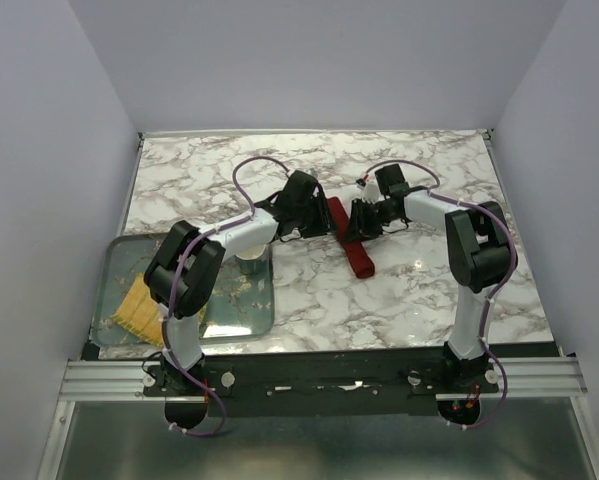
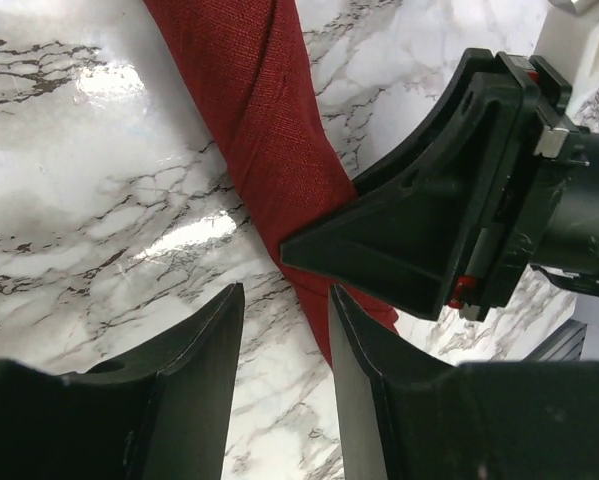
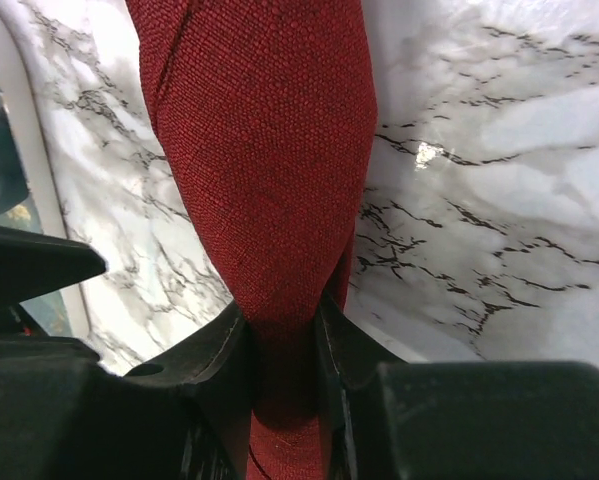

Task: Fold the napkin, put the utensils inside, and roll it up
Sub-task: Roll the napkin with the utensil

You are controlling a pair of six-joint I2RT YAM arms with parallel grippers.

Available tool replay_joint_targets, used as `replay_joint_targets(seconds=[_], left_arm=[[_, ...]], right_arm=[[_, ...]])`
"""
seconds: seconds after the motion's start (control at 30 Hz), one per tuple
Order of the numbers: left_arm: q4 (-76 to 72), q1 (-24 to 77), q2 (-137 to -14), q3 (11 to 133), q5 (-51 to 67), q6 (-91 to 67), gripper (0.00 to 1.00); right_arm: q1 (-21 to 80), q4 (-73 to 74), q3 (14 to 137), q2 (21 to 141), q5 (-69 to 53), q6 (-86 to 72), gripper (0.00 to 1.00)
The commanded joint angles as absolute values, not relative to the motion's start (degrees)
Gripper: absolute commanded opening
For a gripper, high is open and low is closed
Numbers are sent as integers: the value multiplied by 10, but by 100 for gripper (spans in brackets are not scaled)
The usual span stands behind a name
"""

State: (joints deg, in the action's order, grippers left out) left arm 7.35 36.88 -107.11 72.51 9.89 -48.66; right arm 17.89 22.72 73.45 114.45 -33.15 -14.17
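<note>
The dark red napkin lies rolled into a long narrow roll on the marble table, running from the middle toward the front. My right gripper is shut across the roll; in the right wrist view both fingers pinch the cloth at the gripper. My left gripper is open and empty just left of the roll. In the left wrist view its jaws frame bare marble, with the napkin beside the right finger and the right gripper's finger on the cloth. No utensils show.
A glass tray sits at the table's front left, holding a yellow woven mat. A green cup stands at its right edge, under the left arm. White walls close in the table on three sides.
</note>
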Motion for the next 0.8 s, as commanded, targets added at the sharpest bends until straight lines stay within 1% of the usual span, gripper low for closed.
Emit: replay_joint_targets(seconds=[0.0,0.27,0.43,0.6,0.77], left_arm=[[68,374,-1097,733,87,-519,49],[64,374,-1131,747,67,-553,56],[61,376,-1146,766,63,-561,57],[42,382,-1137,751,53,-573,58],[54,385,-1151,759,40,-586,60]], right_arm=[[178,221,717,1166,-360,-163,35],[171,192,698,1164,-373,-197,36],[171,166,679,1162,-385,-214,36],[171,143,663,1158,-391,-229,36],[171,113,647,1156,-401,-251,36]])
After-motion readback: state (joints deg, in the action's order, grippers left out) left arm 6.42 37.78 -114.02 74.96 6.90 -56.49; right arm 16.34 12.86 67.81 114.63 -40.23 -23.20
